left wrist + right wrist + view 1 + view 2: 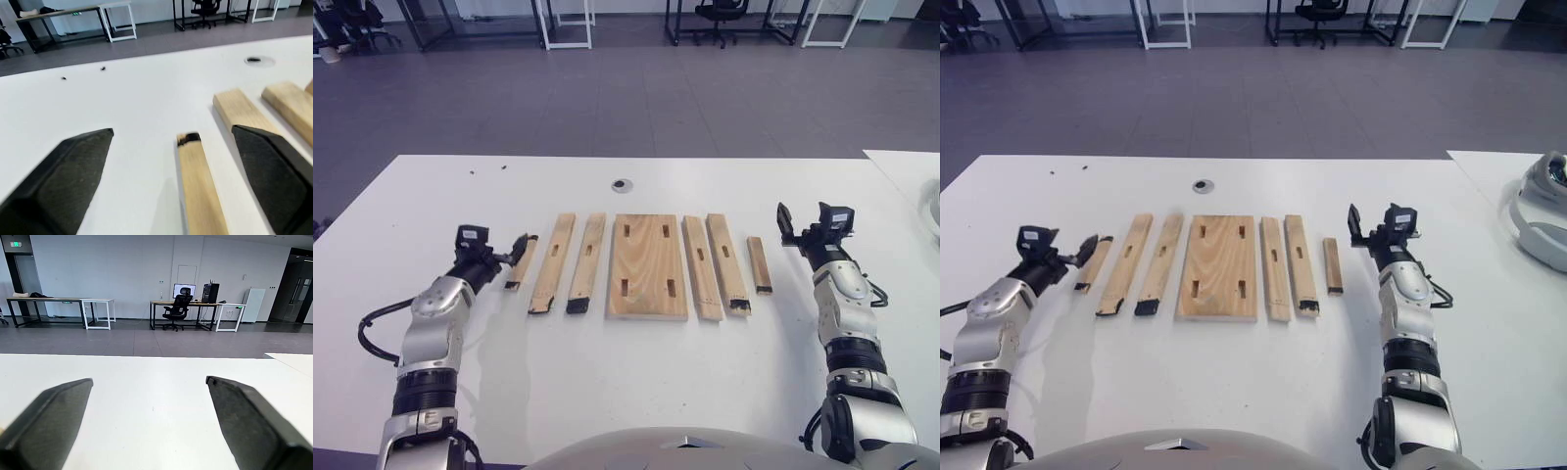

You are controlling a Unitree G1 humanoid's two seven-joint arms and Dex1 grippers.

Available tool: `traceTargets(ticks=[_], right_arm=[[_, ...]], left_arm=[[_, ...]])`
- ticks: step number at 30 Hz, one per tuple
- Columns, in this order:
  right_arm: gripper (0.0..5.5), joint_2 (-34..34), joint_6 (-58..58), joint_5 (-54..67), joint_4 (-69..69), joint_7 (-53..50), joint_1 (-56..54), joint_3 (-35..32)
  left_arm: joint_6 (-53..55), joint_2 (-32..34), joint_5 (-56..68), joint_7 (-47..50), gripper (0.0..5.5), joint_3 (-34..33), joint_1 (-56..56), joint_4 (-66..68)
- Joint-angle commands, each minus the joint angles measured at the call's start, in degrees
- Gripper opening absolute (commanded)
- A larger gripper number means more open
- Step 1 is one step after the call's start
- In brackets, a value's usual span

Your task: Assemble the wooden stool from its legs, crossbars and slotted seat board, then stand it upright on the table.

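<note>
The left gripper [172,130] and right gripper [803,217] gaped empty — the left astride the nine-o'clock bar [198,186], where an off-centre squeeze could skew it.

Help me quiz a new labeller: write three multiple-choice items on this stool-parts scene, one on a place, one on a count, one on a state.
1. Where does the seat board lie in the row of wooden parts?
A. At the robot's left end.
B. In the middle.
C. At the robot's right end.

2. How many slots are cut in the seat board?
A. Two.
B. Six.
C. Four.

3. What state is the left gripper in?
A. Open.
B. Shut on a leg.
C. Shut on the seat board.

Answers:
1 B: legs lie on both sides of it.
2 C: two slots sit near its far edge and two near its near edge.
3 A: its fingers stand wide apart, and the short crossbar shows in the gap between them.
</note>
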State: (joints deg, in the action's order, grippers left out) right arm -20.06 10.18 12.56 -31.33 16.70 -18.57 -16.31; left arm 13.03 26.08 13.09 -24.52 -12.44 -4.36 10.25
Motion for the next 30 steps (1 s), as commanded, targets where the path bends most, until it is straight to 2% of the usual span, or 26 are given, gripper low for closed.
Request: traceTargets(ticks=[1,5,18,19,21,23,24,26,28,30], right_arm=[[4.32,-1.02,-0.84,-1.44,-0.53,-0.17,-0.54,0.73],[4.32,-1.17,-0.79,-1.99,-0.97,0.02,-0.68,0.95],[4.32,0.16,-3.99,-0.08,2.34,1.28,0.16,1.43],[4.32,0.38,-4.49,0.49,3.09,2.15,0.17,1.61],[4.32,1.33,-7.10,3.87,6.60,4.66,0.59,1.17],[4.32,3.32,-15.03,13.25,15.47,8.82,0.86,0.93],[4.32,4.79,-20.42,19.37,20.74,10.13,0.40,1.28],[4.32,9.17,-30.93,31.67,29.43,9.95,-2.58,2.69],[4.32,13.14,-37.29,39.55,33.06,7.76,-5.95,3.57],[4.32,16.81,-41.11,45.24,34.44,5.26,-8.63,3.94]], left_arm=[[3.19,0.61,-1.10,-0.79,4.29,1.54,1.40,1.81],[5.07,0.31,-0.54,-1.40,3.74,2.18,2.25,1.53],[5.80,0.63,-2.86,-0.92,1.35,3.86,3.91,5.64],[5.19,0.58,-2.91,-0.17,1.30,3.18,4.26,6.23],[-3.07,0.16,-2.79,2.06,1.30,0.09,2.80,5.72],[-10.05,-1.41,0.76,1.95,1.30,-2.46,-2.95,-0.05],[-11.96,-2.36,1.68,0.75,1.30,-1.37,-6.51,-2.62],[-15.37,-5.52,0.34,-3.31,1.30,6.01,-13.77,-5.82],[-19.40,-8.30,-3.26,-6.86,1.29,14.00,-18.49,-6.77],[-21.66,-10.52,-5.94,-8.21,1.29,19.11,-21.67,-7.13]])
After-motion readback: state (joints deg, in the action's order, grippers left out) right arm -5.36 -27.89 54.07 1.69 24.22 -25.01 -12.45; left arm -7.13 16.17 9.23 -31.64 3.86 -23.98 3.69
